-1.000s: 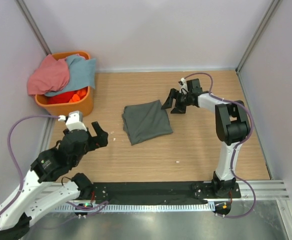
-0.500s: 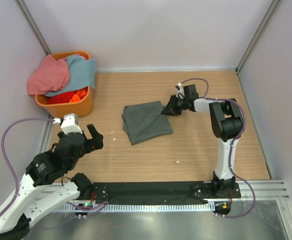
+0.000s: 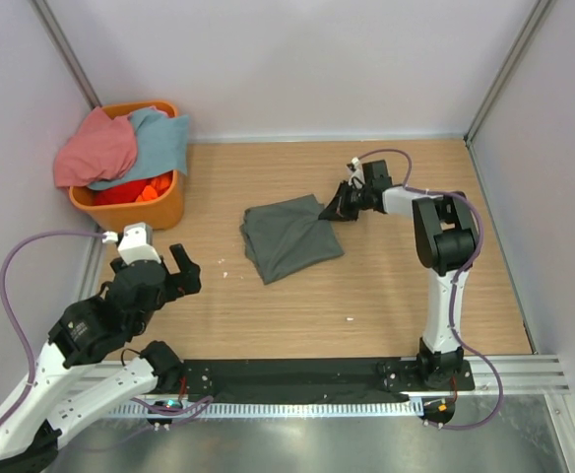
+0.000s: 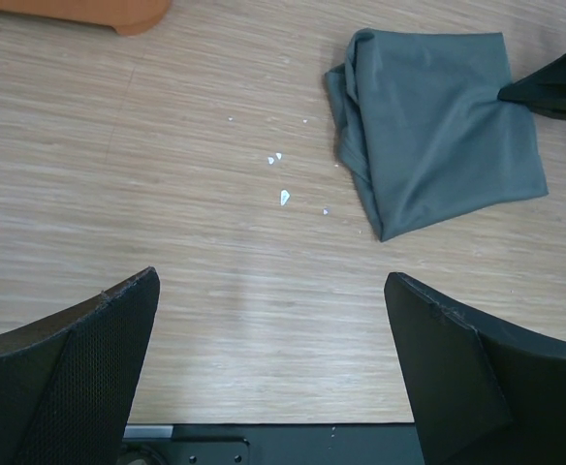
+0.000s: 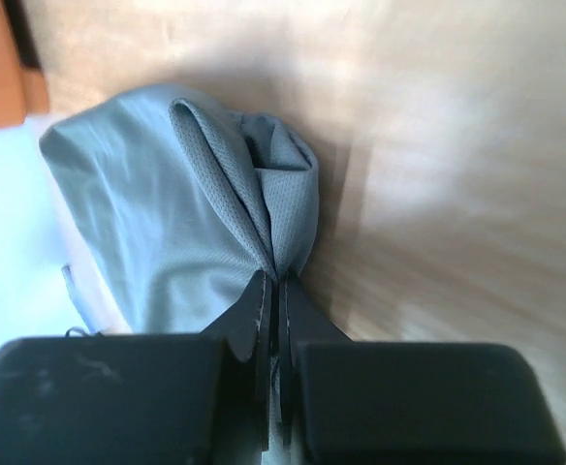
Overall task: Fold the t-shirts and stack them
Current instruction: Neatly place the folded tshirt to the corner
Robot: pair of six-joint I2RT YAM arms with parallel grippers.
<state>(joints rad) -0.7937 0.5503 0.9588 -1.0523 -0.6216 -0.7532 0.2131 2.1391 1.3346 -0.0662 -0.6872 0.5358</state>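
An orange plastic basket (image 3: 161, 209) sits in the far left corner of the wooden counter (image 3: 386, 286), heaped with a salmon-pink cloth t-shirt (image 3: 95, 148) and a light blue cloth t-shirt (image 3: 161, 138). Small white specks (image 4: 283, 197) lie just left of the folded dark grey cloth t-shirt (image 3: 287, 239) near the counter's middle. The right arm stretches low, its right hand (image 5: 271, 283) pinching a bunched fold at that shirt's far right corner. The left arm hangs over the near left edge, its left hand (image 4: 271, 283) spread wide, well apart from the shirt.
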